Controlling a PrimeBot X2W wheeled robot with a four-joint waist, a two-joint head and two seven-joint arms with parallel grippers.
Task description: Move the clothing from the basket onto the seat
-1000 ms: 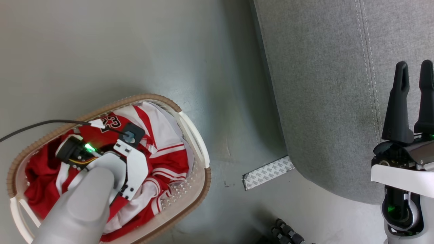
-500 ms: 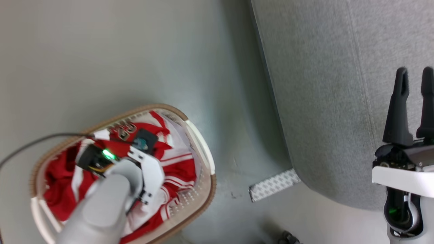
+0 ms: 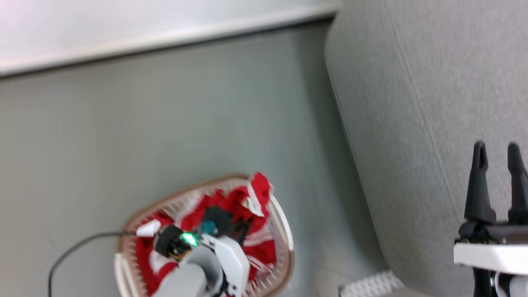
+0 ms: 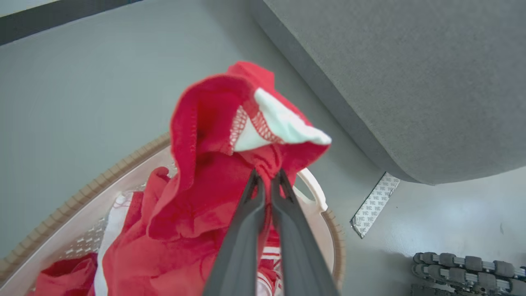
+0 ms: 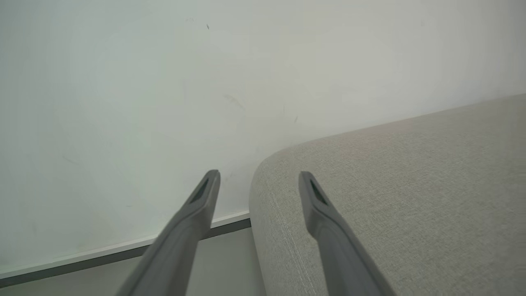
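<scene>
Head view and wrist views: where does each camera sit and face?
Head view: on the head, facing down at basket and seat; left arm, right gripper show.
Left wrist view: on the left wrist, along the left gripper, shut on clothing above the basket.
Right wrist view: on the right wrist, along its open gripper toward wall and seat.
Shared: the seat, in all three.

The head camera looks down from afar on the basket (image 3: 284, 225) and seat (image 3: 412, 123), which the left wrist camera shares from close above, while the right wrist camera faces the wall (image 5: 164, 82) over the seat.
</scene>
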